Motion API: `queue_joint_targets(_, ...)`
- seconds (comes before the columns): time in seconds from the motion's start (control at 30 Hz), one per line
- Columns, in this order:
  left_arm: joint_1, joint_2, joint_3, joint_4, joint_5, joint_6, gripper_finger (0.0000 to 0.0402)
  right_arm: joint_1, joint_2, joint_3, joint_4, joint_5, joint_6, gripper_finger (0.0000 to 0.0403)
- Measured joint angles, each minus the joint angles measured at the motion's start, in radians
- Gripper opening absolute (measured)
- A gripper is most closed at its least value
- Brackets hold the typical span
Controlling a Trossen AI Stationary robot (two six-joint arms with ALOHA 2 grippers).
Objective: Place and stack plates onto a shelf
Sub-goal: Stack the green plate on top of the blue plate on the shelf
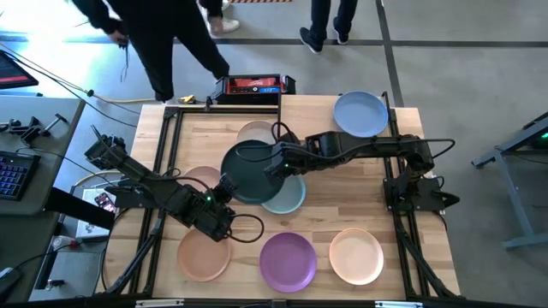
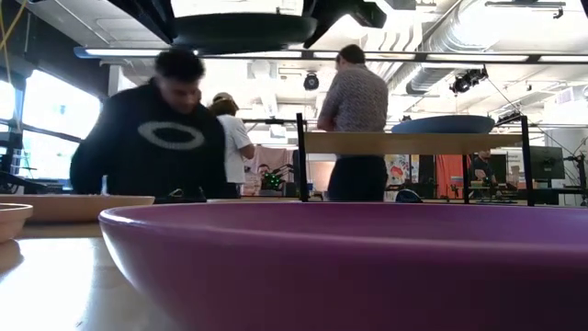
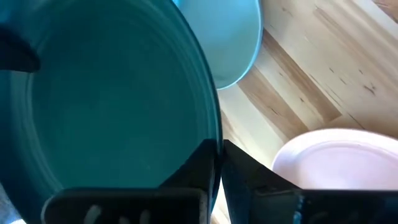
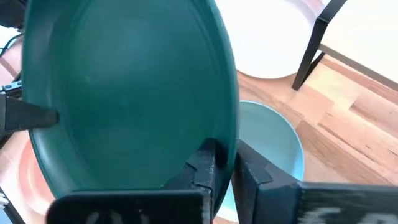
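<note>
People stood beyond the slatted table [image 1: 360, 218] at the frame's top. High view: both grippers met at centre on the dark teal plate [image 1: 250, 171]. Left wrist view: the left gripper [image 3: 217, 163] was pinched on its rim. Right wrist view: the right gripper [image 4: 225, 163] was clamped likewise.

The high view looks straight down on the whole bench [image 1: 257, 133]. The low view sits at bench height, close behind the purple plate [image 2: 349, 267], facing the room. Each wrist view looks along its jaws, very close, and both share the dark teal plate [image 3: 106, 99].
</note>
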Motion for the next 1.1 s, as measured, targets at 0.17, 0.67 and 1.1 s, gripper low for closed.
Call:
queue_joint_targets(0.17, 0.001, 0.000, 0.000, -0.001, 0.013, -0.044, 0.0029, 0.001, 0.000, 0.000, 0.001, -0.002, -0.001, 0.0005)
queue_joint_targets(0.67, 0.027, 0.000, 0.000, -0.004, 0.085, -0.289, 0.0122, 0.002, 0.000, 0.000, -0.035, -0.010, -0.012, 0.0000)
queue_joint_targets(1.1, 0.034, -0.037, 0.000, -0.013, -0.017, -0.375, 0.0122, -0.045, -0.017, 0.002, -0.194, -0.017, -0.060, 0.0000)
